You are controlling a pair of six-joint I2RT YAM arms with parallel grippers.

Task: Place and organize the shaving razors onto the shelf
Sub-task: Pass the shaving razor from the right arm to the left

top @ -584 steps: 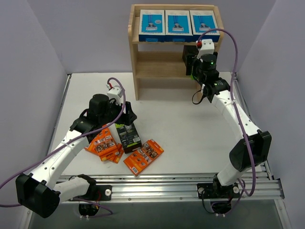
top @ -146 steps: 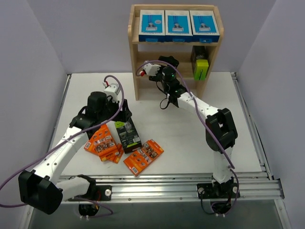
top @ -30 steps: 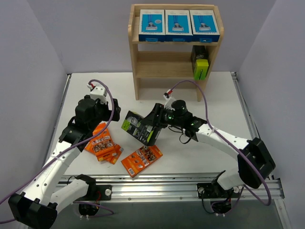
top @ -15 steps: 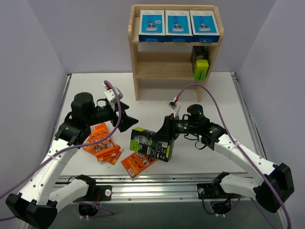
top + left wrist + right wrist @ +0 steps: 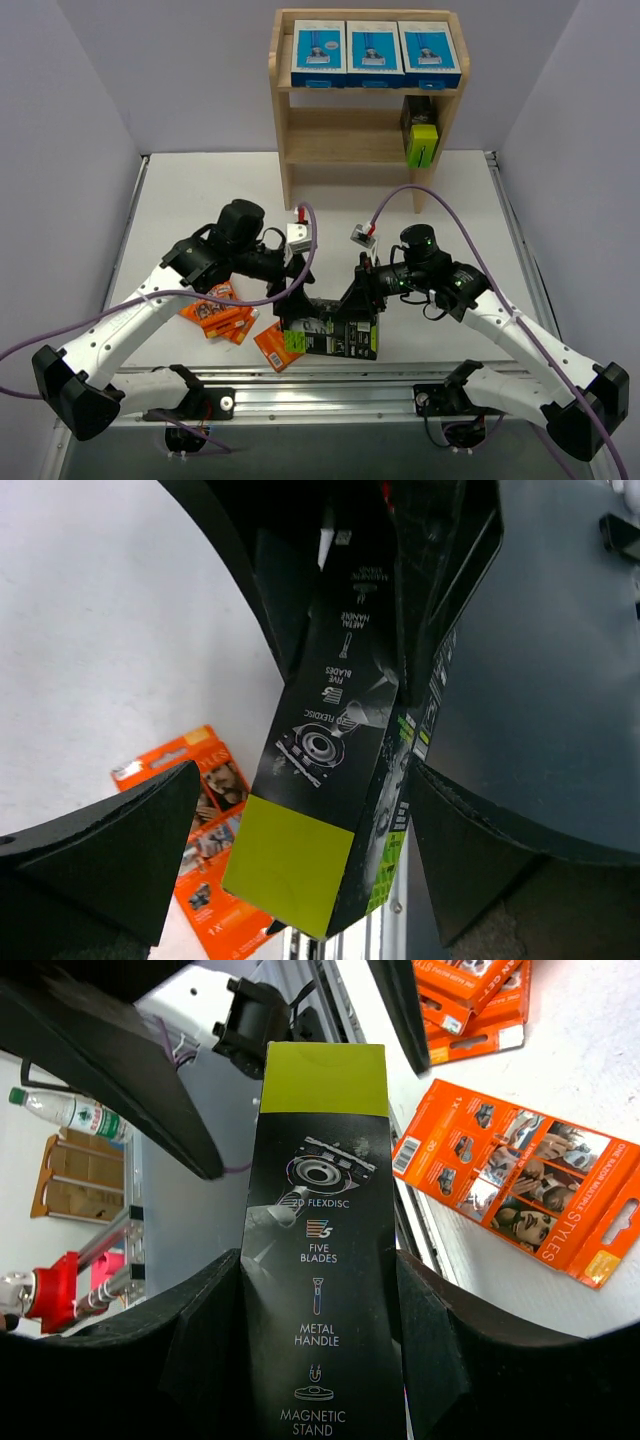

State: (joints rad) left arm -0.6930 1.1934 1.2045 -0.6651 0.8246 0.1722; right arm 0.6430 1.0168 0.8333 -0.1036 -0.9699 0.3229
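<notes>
My right gripper (image 5: 362, 296) (image 5: 322, 1305) is shut on a black-and-lime razor box (image 5: 335, 338) (image 5: 322, 1220), holding it high over the table's near edge. My left gripper (image 5: 290, 296) (image 5: 300, 790) stands open around the lime end of that box (image 5: 330, 750), with gaps on both sides. Orange razor packs (image 5: 215, 312) lie on the table at the left, and one more orange pack (image 5: 272, 346) (image 5: 205, 860) (image 5: 520, 1185) lies under the box. The wooden shelf (image 5: 285, 130) carries three blue-and-white boxes (image 5: 373, 48) on top. A second black-and-lime box (image 5: 421, 140) stands at the right of its middle tier.
The metal rail (image 5: 400, 385) runs along the near edge below the held box. Grey walls close the left, right and back. Purple cables (image 5: 450, 195) loop over both arms.
The right arm has carried the black-and-lime box down toward the near edge. The left arm has swung right and brought its open gripper around the box's lime end.
</notes>
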